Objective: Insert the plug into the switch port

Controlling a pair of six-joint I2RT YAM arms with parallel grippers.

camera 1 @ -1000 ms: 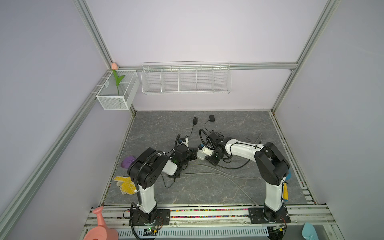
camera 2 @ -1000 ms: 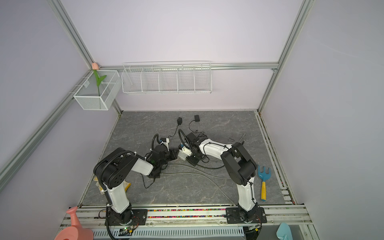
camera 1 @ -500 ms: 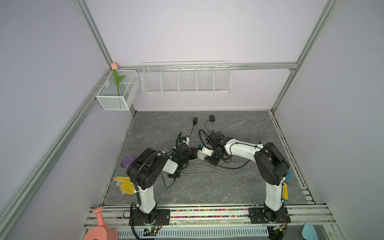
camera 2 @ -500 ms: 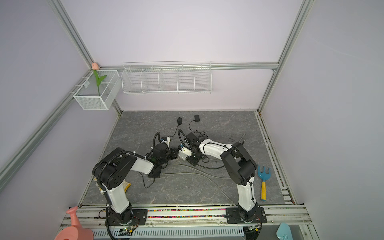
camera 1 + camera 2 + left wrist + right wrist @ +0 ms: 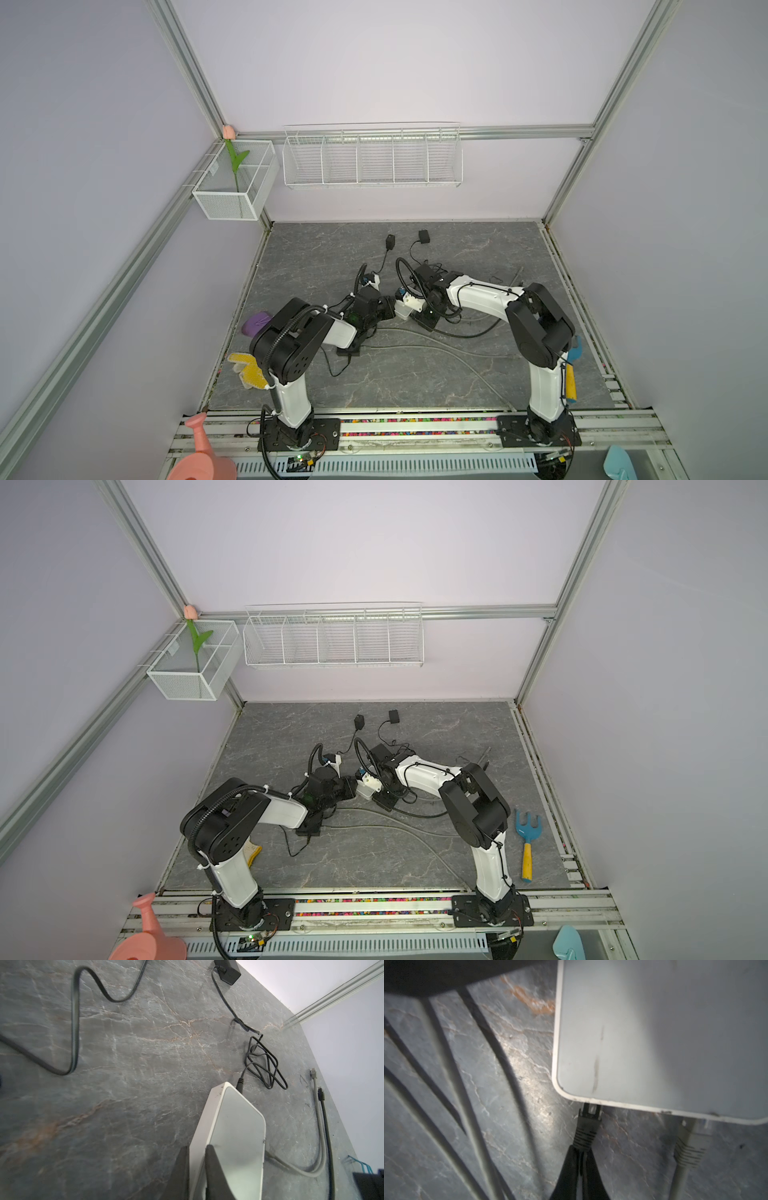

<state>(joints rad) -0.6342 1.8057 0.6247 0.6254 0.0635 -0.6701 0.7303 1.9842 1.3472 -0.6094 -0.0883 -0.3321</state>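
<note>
Left pincer (image 5: 197,1148) is clamped on the edge of the flat white plastic switch box (image 5: 239,1126), I'd guess to brace it on the grey marbled worktop (image 5: 124,1064) so it can't slide. Right pincer (image 5: 581,1150) is pinched shut on the tail of the black ribbed plug (image 5: 586,1124), whose nose sits at the box's edge, maybe only partway in, it's blurry. Count: one switch, two plugs at it, the black one and a grey plug (image 5: 691,1145)

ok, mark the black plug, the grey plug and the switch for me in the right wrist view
black plug (image 5: 585,1130): right wrist view, on its ribbed boot by the switch edge.
grey plug (image 5: 688,1150): right wrist view, on its ribbed boot.
switch (image 5: 664,1032): right wrist view, on its flat pale face.
</note>
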